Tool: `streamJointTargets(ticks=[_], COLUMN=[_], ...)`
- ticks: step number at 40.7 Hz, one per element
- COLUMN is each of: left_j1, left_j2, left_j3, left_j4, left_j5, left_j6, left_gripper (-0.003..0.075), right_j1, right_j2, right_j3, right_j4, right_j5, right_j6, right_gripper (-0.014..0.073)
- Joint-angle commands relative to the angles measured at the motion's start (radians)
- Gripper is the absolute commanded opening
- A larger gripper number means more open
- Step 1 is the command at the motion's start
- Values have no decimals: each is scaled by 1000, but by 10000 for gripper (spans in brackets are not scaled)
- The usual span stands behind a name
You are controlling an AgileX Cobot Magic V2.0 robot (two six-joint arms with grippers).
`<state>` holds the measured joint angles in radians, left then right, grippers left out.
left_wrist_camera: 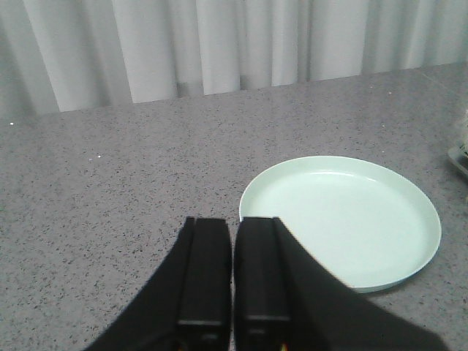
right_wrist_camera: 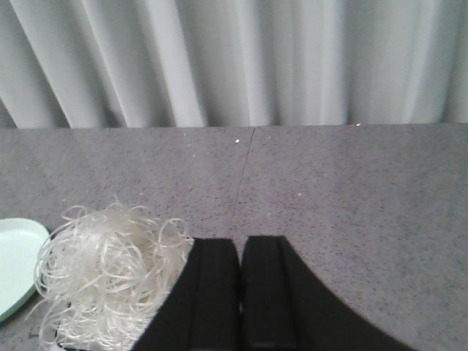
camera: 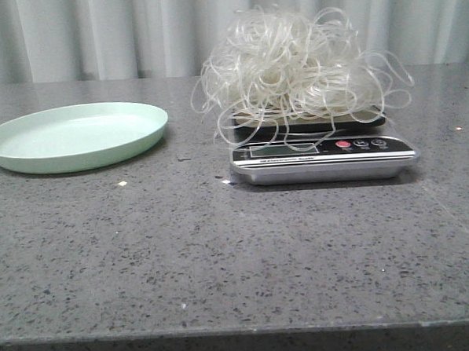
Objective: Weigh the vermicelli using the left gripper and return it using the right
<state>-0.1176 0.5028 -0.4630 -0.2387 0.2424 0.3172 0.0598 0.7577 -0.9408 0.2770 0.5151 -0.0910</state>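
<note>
A grey speckled stone worktop (camera: 223, 255) fills the lower part of the front view, with a thin seam running along its right side. A pale green plate (camera: 75, 137) lies on it at the left of the frame. A silver and black digital scale (camera: 324, 159) sits right of centre, well apart from the plate.

Only the grippers are seen of the robot, each in its own wrist view at the bottom centre of the frame; none of it is seen in the front view. The left gripper (left_wrist_camera: 232, 274) is made up of two flat, matte black fingers (left_wrist_camera: 203, 270) with squared tips, widening into a dark body at the bottom edge. A small yellowish mark is seen there. The right gripper (right_wrist_camera: 240, 292) is formed alike, black and plain.
</note>
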Motion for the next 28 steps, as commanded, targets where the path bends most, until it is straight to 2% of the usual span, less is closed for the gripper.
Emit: streamJointTargets(ticks=[1,4,14,18,28], left_j1=[1,1,1,1,1], left_j2=[1,1,1,1,1], left_j3=[-27,-27,-27,-27,-27], left_j4=[-15,-15,-15,-15,-15], left_j5=[-83,-83,-83,-83,-83], left_j6=[-11,-11,-11,-11,-11], left_gripper=[137,137,137,137,137], right_j1=[41,88,213,248,302], right_j2=[118,213,459,551,752], right_j3=[-144,-233,-448,-510,-602], right_j4=[7,17,28,32,70], right_j5=[15,58,125,159,254], right_j6=[-84,-141,-190,-190,-190], right_gripper=[157,194,538,625,621])
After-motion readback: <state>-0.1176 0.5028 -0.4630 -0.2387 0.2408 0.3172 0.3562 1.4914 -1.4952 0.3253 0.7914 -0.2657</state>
